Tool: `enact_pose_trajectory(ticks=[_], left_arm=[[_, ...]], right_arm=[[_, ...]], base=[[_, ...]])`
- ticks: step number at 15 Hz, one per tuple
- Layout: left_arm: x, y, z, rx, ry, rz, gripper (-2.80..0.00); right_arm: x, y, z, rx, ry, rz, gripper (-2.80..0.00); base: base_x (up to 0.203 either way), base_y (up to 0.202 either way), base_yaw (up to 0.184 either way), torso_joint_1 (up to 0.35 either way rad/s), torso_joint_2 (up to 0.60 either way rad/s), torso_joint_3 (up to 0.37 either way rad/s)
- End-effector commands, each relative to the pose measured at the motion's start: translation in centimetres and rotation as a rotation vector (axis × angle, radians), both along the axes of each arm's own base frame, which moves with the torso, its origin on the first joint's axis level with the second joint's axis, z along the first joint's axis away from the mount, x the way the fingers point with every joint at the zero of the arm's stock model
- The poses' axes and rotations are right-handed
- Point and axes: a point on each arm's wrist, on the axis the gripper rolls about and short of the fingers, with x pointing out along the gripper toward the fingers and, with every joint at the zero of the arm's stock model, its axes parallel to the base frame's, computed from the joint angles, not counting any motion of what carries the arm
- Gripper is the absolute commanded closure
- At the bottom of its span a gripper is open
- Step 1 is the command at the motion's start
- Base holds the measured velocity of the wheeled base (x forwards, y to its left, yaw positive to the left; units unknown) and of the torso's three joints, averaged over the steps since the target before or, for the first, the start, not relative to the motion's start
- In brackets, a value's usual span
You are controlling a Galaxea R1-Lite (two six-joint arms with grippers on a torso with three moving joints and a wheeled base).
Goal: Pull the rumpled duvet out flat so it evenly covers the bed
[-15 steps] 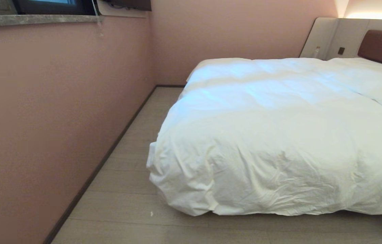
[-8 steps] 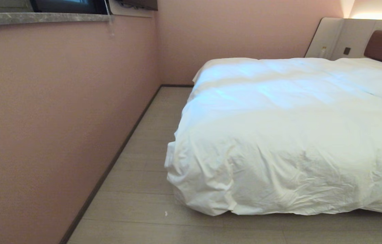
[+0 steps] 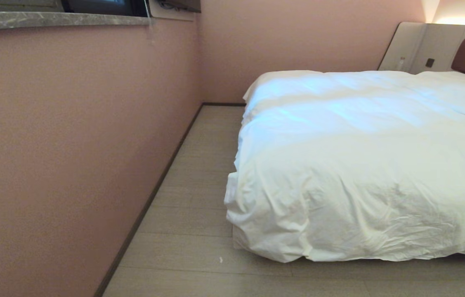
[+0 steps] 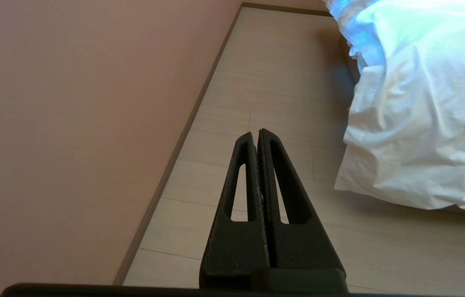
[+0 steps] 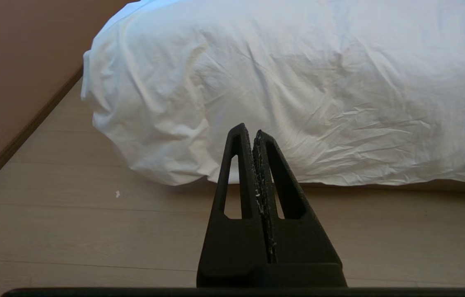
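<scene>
Evidently nothing is gripped yet: the left gripper and right gripper are kept pressed together, short of the puffy, wrinkled white duvet, presumably pending approach.

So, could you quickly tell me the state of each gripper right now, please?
Left gripper: closed, holding nothing, above the floor.
Right gripper: closed, holding nothing, short of the duvet.

Matte black, tapered jaws with slotted cut-outs, on both grippers.
</scene>
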Motion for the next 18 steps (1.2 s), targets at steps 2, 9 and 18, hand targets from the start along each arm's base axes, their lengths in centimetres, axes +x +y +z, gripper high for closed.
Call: enact_pose_trajectory(ticks=[2,9,18], left_arm=[[0.00,0.00,0.01,-0.004,-0.001,0.002,0.00],[0.00,0.01,-0.01,0.001,0.000,0.004,0.00],[0.00,0.01,0.01,-0.007,-0.001,0.007,0.00]], right_arm=[[0.00,0.00,0.00,0.000,0.000,0.001,0.00],[0.00,0.00,0.00,0.000,0.000,0.001,0.00],[0.00,0.00,0.00,0.000,0.000,0.001,0.00]], base=[[0.000,0.000,0.000,0.000,0.00,0.000],[0.000,0.000,0.000,0.000,0.00,0.000],[-0.173,0.000,0.001,0.005,0.00,0.003]])
